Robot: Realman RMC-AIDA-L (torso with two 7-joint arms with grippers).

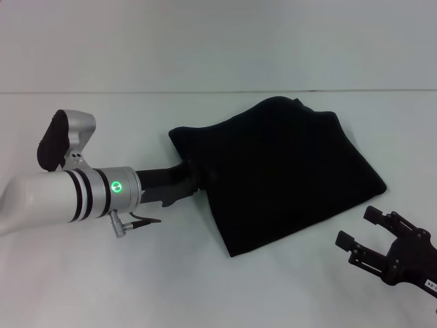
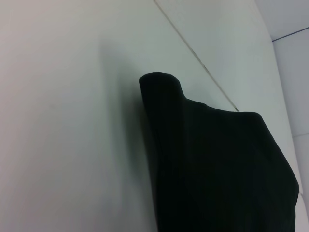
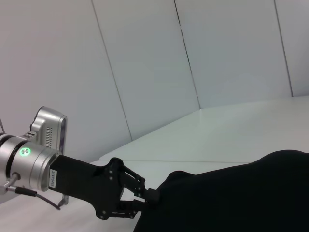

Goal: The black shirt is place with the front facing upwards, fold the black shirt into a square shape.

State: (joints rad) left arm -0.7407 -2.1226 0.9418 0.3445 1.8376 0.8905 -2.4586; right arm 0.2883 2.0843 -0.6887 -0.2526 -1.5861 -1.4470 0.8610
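Note:
The black shirt [image 1: 280, 171] lies on the white table as a folded, roughly square bundle with no lettering showing. My left gripper [image 1: 199, 179] reaches in from the left and meets the shirt's left edge, still closing on the fabric. The right wrist view shows that same gripper [image 3: 147, 197] with its fingers partly open at the shirt [image 3: 231, 198]. In the left wrist view only the shirt [image 2: 217, 164] shows, with one rounded corner sticking up. My right gripper [image 1: 360, 227] sits at the lower right, open and empty, a little off the shirt's near right corner.
The white table [image 1: 205, 287] stretches around the shirt and ends at a pale panelled wall [image 3: 145, 67] behind it. The left arm's white forearm [image 1: 48, 198] lies across the table's left side.

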